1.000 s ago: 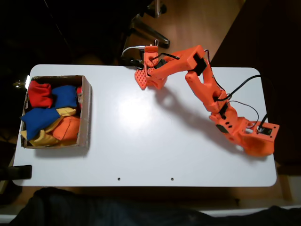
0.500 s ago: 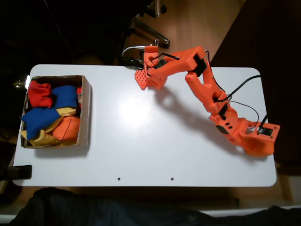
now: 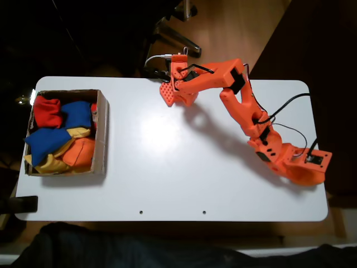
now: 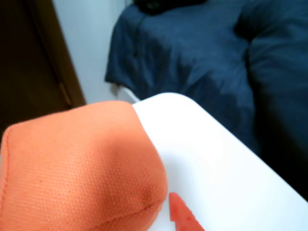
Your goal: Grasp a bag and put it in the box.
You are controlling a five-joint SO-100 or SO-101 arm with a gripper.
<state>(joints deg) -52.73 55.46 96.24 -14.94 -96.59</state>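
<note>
claw open at an orange bag at the table's far edge

the gripper (image 3: 169, 92) is open at the bag (image 4: 79, 166) over the white table (image 3: 167, 167); the box (image 3: 101, 131), well apart at left, holds red, blue, yellow and orange bags.

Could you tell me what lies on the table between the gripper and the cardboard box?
In the fixed view, only bare white table lies between the gripper and the box; nothing rests on that stretch.

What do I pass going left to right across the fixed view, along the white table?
Shallow brown cardboard box holding the soft bean bags, including a plump orange bag → bare white tabletop → orange plastic arm's base → orange gripper.
</note>
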